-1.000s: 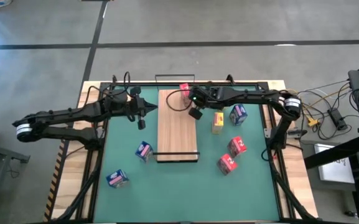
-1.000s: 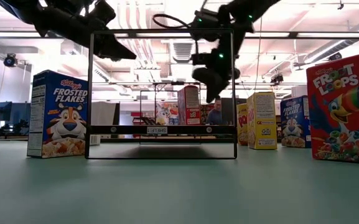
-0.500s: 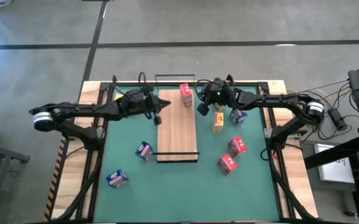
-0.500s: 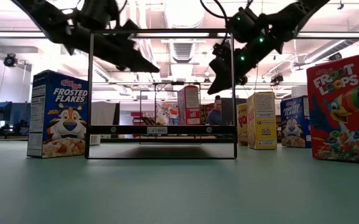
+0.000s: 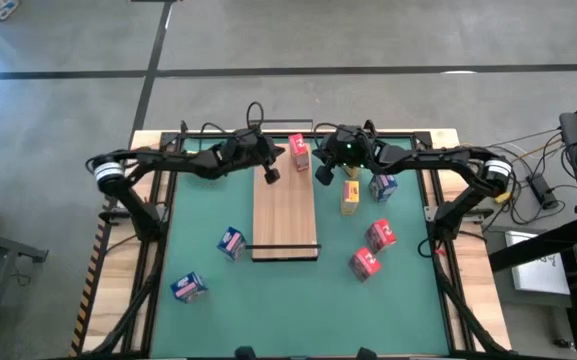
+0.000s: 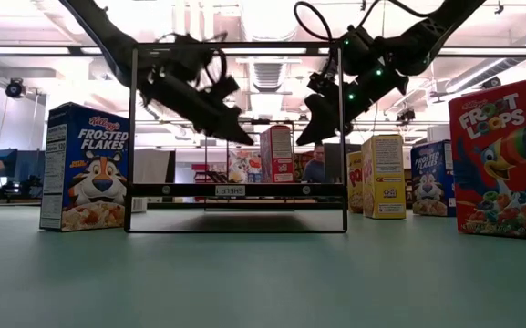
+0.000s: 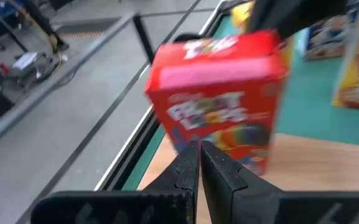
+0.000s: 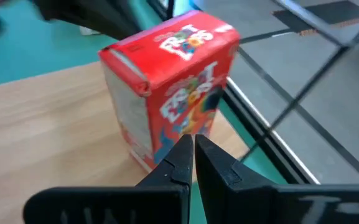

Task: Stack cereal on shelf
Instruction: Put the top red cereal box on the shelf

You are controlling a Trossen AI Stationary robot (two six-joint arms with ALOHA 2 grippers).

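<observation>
One red box (image 5: 296, 152) stands upright on the shelf (image 5: 284, 215) at its far end; from above, that is the only cereal on the board. Off the shelf to its right stand a yellow box (image 5: 350, 196), a blue box (image 5: 382, 184) and two more red ones (image 5: 381, 235) (image 5: 365, 264); to its left, two blue boxes (image 5: 231, 242) (image 5: 188, 288). The left gripper (image 5: 272, 175) hangs over the shelf just left of the red box, the right gripper (image 5: 323, 174) just off the shelf's right edge, both empty.

At table height, both grippers' fingers show below the top bar of the shelf's wire frame (image 6: 235, 137), neither touching a box.

Each wrist camera looks past tightly closed fingers (image 7: 198, 163) (image 8: 188, 152) at the red box, gripping nothing.

My judgement: stacking has barely started, with one box placed and every other visible box left to bring over.
</observation>
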